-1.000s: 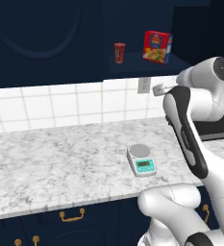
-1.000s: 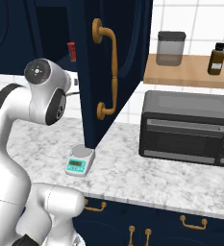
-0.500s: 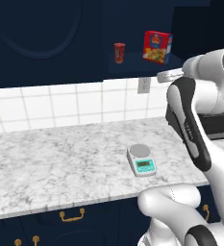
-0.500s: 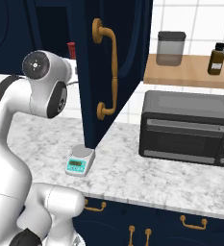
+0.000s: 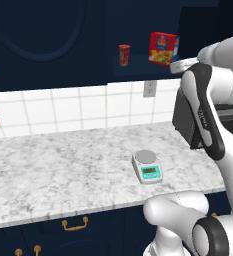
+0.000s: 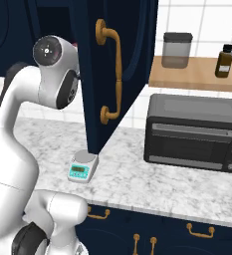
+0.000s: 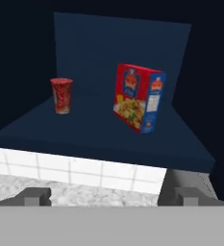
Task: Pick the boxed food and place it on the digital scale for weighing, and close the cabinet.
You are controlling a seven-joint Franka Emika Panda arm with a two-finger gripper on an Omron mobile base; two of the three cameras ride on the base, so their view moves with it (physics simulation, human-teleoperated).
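Observation:
The boxed food stands upright on the shelf of the open cabinet, red with a yellow picture and a blue side. My gripper hovers just in front of and below the shelf edge, open, with nothing between its fingertips. The box lies ahead of it, slightly right of centre in the hand view. The digital scale sits bare on the marble counter below. The cabinet door with its brass handle swings wide open.
A small red cup stands on the same shelf, left of the box. A black toaster oven sits on the counter at the right, under a wooden shelf with a jar and a bottle. Navy drawers run below the counter.
My hand has risen and moved closer to the cabinet shelf and the box. The box, cup and scale have not moved.

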